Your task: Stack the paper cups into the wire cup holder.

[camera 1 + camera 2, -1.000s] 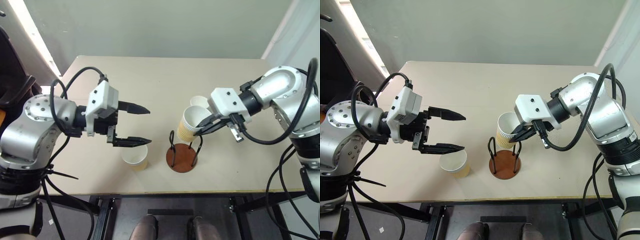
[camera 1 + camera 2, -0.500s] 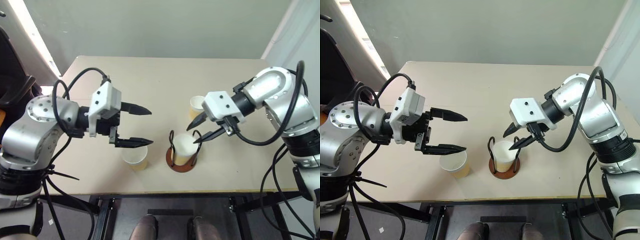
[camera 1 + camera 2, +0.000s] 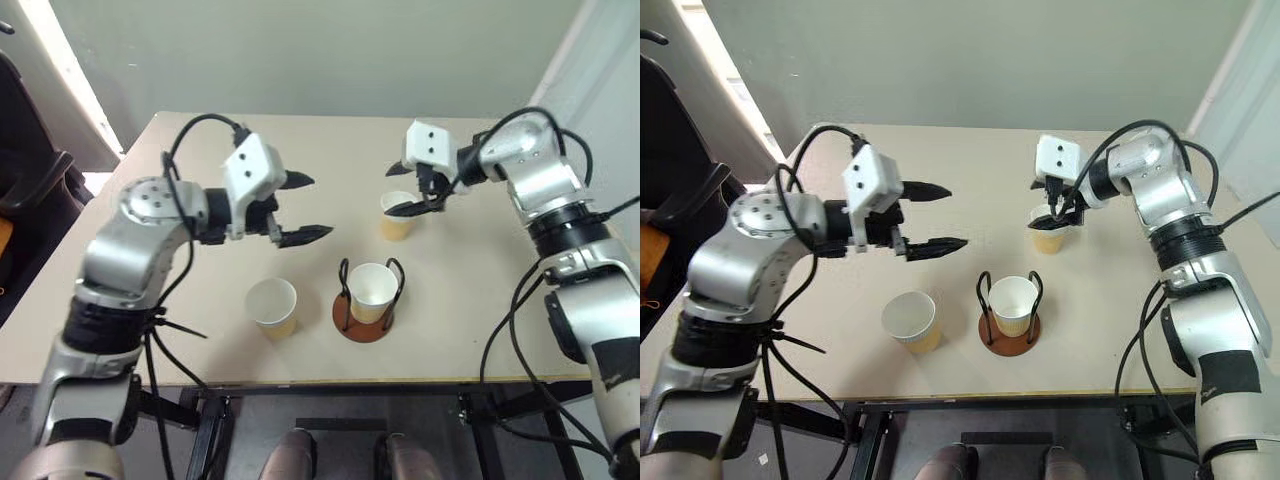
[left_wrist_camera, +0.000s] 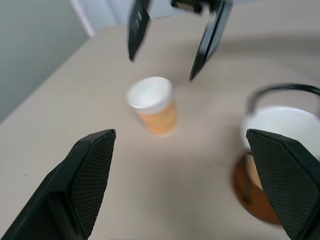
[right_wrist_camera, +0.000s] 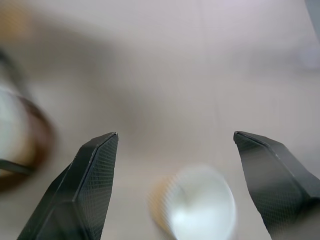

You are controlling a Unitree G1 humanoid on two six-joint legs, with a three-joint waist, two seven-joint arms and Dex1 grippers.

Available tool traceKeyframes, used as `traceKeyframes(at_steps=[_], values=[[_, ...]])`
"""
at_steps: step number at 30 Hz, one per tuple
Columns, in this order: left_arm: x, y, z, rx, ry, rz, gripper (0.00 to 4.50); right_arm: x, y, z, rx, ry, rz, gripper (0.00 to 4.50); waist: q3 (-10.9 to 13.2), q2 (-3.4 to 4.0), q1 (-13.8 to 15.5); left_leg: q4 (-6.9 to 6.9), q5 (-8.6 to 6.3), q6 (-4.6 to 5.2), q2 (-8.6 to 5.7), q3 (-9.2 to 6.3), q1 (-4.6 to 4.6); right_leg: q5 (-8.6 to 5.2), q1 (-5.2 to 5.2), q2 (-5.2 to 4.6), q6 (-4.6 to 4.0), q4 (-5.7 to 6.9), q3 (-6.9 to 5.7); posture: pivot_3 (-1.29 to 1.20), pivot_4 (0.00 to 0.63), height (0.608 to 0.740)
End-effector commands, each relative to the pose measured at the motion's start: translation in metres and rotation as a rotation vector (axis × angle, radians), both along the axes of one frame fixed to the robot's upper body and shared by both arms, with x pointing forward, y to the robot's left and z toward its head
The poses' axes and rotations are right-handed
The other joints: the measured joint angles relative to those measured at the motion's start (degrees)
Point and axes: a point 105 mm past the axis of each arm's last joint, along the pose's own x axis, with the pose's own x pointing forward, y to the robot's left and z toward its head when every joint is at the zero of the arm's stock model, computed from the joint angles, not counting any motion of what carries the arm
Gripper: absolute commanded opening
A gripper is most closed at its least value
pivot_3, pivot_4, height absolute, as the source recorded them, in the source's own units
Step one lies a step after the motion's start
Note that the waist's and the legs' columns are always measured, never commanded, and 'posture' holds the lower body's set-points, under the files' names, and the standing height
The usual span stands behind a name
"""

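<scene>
Cups: three on the table (image 3: 200,140). One paper cup (image 3: 372,291) sits upright inside the wire cup holder (image 3: 364,319), between its two black loops, near the table's front edge. Second cup (image 3: 273,306) stands upright just beside the holder, on the robot's left, not touching it. Third cup (image 3: 398,215) stands upright farther back, w/ the right gripper (image 3: 405,189) well above it: fingers spread wide, tips clear of the rim; cup rests on the table, not gripped. Left gripper (image 3: 310,208) hangs above the table behind the second cup, fingers wide apart, holding nothing, pointing toward the right gripper.
</scene>
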Motion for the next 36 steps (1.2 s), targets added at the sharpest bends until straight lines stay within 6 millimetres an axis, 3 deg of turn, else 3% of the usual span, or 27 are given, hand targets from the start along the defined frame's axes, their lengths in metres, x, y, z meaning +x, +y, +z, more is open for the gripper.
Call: traceKeyframes(at_steps=[1,3,8,9,12,20,24,30,33,36], values=[[0.012,-0.003,0.000,0.001,-0.024,0.066,4.50,0.015,-0.006,-0.002,-0.043,-0.057,-0.052,3.81,0.0,0.02,0.0,-0.05,-0.01,-0.03,0.01,0.01,-0.05,0.03,-0.08,0.01,0.05,0.00,0.00,0.00,0.150,0.740],[0.014,-0.006,-0.009,0.009,0.001,0.068,4.50,0.019,-0.009,-0.015,-0.054,-0.025,-0.087,3.81,0.0,0.02,0.0,-0.17,-0.03,-0.11,0.04,0.03,-0.10,0.30,-0.21,0.01,0.52,0.01,-0.03,0.00,0.150,0.740],[0.011,-0.008,-0.014,0.019,0.014,0.061,4.50,0.024,-0.009,-0.033,-0.065,0.013,-0.124,3.81,0.0,0.03,0.2,-0.41,0.09,-0.72,0.10,0.12,-0.24,0.32,-0.49,0.04,0.57,-0.03,-0.05,0.00,0.150,0.740],[0.010,-0.007,-0.017,0.027,0.020,0.064,4.50,0.025,-0.009,-0.036,-0.069,0.013,-0.134,3.65,0.0,0.03,0.2,-0.43,0.14,-0.84,0.11,0.13,-0.24,0.32,-0.49,0.05,0.57,-0.04,-0.05,0.00,0.150,0.740],[0.006,-0.004,-0.021,0.040,0.039,0.063,4.50,0.026,-0.007,-0.043,-0.078,0.011,-0.136,2.90,0.0,0.03,0.1,-0.49,0.09,-0.88,0.11,0.16,-0.24,0.31,-0.49,0.05,0.57,-0.03,-0.04,0.00,0.150,0.740],[0.004,-0.001,-0.021,0.043,0.034,0.070,4.50,0.029,0.000,-0.045,-0.100,-0.018,-0.136,0.03,0.0,0.04,0.2,-0.42,-0.12,-0.54,0.11,0.16,-0.27,0.30,-0.51,0.03,0.55,-0.06,-0.05,0.00,0.150,0.740],[0.002,0.000,-0.019,0.047,0.025,0.055,4.50,0.024,-0.002,-0.032,-0.097,-0.009,-0.093,0.03,0.0,0.04,0.2,-0.41,-0.11,-0.43,0.11,0.16,-0.26,0.31,-0.51,0.04,0.55,-0.01,-0.05,0.00,0.150,0.740],[-0.031,0.011,-0.008,0.051,0.069,-0.118,4.50,-0.018,-0.003,0.032,-0.045,0.036,0.198,0.03,0.0,0.06,0.1,-0.44,-0.03,-0.56,0.12,0.16,-0.37,0.29,-0.60,0.10,0.53,0.01,-0.09,0.00,0.150,0.740],[-0.052,0.022,-0.005,0.062,0.129,-0.212,4.50,-0.070,0.011,0.069,0.075,0.051,0.406,0.03,0.0,0.06,0.0,-0.55,0.22,-1.06,0.18,0.19,-0.47,0.27,-0.62,0.21,0.50,-0.01,-0.10,0.00,0.150,0.740],[-0.066,0.030,-0.008,0.092,0.185,-0.272,4.50,-0.117,0.020,0.074,0.078,0.114,0.559,0.03,0.0,0.06,0.1,-0.51,0.26,-1.13,0.28,0.20,-0.63,0.13,-0.61,0.39,0.41,-0.06,-0.10,0.00,0.150,0.740]])
